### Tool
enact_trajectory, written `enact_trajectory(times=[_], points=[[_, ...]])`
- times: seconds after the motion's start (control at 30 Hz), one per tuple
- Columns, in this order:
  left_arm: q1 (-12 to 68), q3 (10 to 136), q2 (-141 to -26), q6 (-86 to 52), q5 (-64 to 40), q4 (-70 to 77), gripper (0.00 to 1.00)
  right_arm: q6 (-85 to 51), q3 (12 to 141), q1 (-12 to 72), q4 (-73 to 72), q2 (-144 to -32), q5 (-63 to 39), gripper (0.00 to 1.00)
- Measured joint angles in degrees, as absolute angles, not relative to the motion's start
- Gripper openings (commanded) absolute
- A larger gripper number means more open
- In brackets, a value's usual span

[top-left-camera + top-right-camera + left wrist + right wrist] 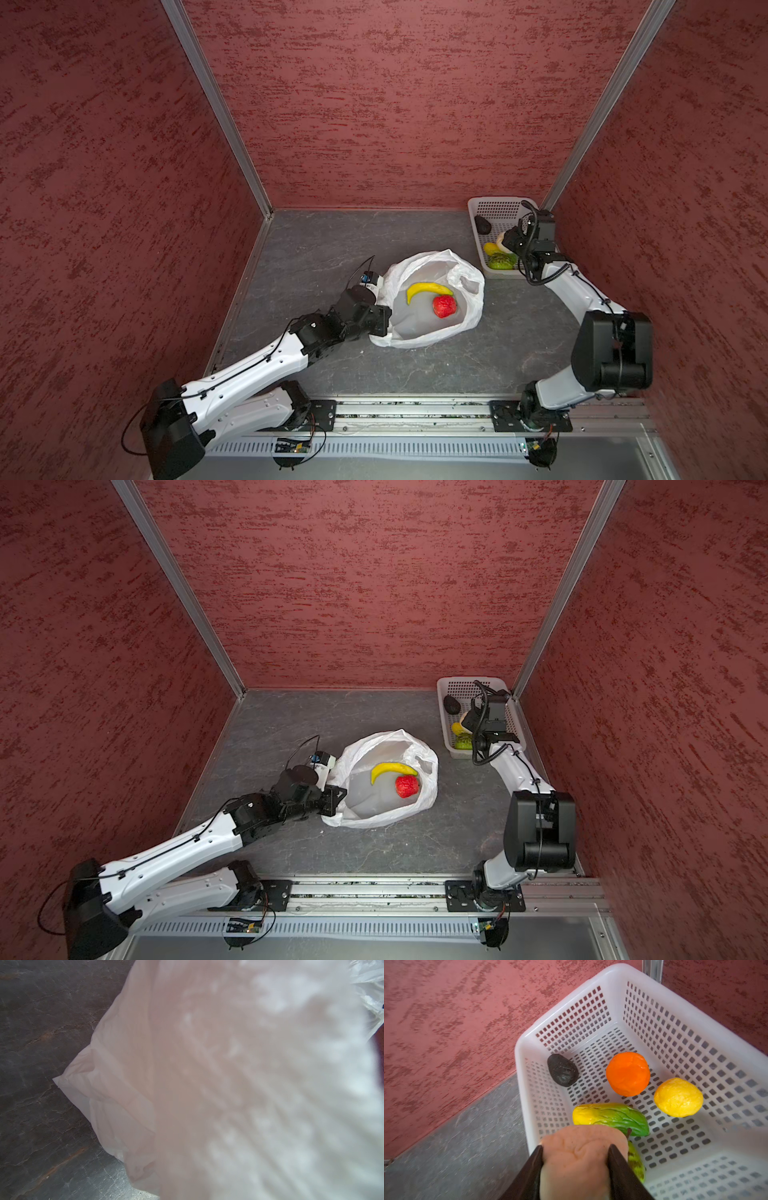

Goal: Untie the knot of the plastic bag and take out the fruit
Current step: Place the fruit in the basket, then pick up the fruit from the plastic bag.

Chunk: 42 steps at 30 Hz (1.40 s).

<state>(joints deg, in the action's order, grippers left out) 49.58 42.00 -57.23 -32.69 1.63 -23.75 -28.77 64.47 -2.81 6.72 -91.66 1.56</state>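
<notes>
The plastic bag (471,299) (426,789) lies open in the middle of the floor, with a yellow banana (428,288) (392,768) and a red fruit (444,306) (407,786) inside. My left gripper (384,309) (336,798) is at the bag's left rim, shut on the film. That film (228,1084) fills the left wrist view and hides the jaws. My right gripper (575,1148) (509,241) hangs over the white basket (520,1076), its jaws around a pale whitish fruit (581,1136). The knot is out of view.
The basket (473,220) (442,704) stands in the back right corner against the red walls. It holds a dark avocado (562,1073), an orange (628,1074), a yellow lemon (678,1097), a yellow-green elongated fruit (610,1118) and a green one (636,1163).
</notes>
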Motion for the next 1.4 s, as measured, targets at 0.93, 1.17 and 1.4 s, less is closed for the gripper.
enact_trajectory(times=[0.93, 1.17, 1.4], points=[[52.64, 41.93, -56.60, -34.22, 4.40, -23.05, 0.00, -24.53, 72.12, -1.98, 12.82, -90.11, 0.14, 0.99], [52.64, 41.10, -56.01, -34.22, 4.38, -22.68, 0.00, -24.23, 68.03, 3.77, 19.03, -78.08, -4.43, 0.99], [52.64, 41.10, -55.96, -34.17, 4.12, -21.67, 0.00, -24.45, 67.99, 18.33, 27.51, -67.68, -5.82, 0.99]])
